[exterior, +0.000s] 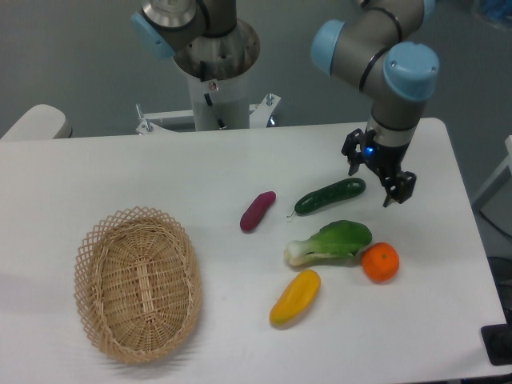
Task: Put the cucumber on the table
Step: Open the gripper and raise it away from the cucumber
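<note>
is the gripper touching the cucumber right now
Apart. The fixed camera shows the gripper open and raised off to the right of the cucumber, which lies alone on the table, with white tabletop between them.

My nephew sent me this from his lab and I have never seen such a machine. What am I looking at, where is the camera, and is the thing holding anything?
This is a single jointed robot arm, grey with blue caps, bolted at the far edge of a white table. One fixed camera looks down on the table from the front, opposite the arm's base.

At the arm's end is its tool, two small black fingers that pinch things. Here the fingers are spread apart and hold nothing; the tool hangs just right of the cucumber, which lies on the table.

Also on the table: a purple sweet potato, a leafy bok choy, an orange, a yellow pepper, and to the left an oval wicker basket with nothing in it.
</note>
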Controlling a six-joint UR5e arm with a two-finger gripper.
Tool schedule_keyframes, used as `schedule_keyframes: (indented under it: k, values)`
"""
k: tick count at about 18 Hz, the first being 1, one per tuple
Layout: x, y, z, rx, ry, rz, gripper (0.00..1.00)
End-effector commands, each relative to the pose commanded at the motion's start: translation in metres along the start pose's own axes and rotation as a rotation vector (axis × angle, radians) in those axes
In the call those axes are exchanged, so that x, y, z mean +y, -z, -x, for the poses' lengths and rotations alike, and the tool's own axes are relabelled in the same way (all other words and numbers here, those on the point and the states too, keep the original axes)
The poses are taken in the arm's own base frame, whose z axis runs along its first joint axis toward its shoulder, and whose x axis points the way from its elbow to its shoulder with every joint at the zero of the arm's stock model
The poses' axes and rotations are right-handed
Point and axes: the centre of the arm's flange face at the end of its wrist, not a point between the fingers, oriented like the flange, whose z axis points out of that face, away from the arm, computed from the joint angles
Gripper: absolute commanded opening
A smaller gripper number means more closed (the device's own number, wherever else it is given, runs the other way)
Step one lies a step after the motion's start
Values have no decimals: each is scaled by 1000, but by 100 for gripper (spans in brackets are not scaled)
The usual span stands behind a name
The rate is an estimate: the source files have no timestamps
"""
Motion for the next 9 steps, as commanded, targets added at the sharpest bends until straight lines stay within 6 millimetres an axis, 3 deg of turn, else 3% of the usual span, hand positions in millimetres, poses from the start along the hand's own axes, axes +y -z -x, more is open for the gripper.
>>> schedule_keyframes:
  k: [2,9]
  values:
    - [-10,-2,-2,-4,35,6,100]
    - [-22,37,28,-106,83,28,100]
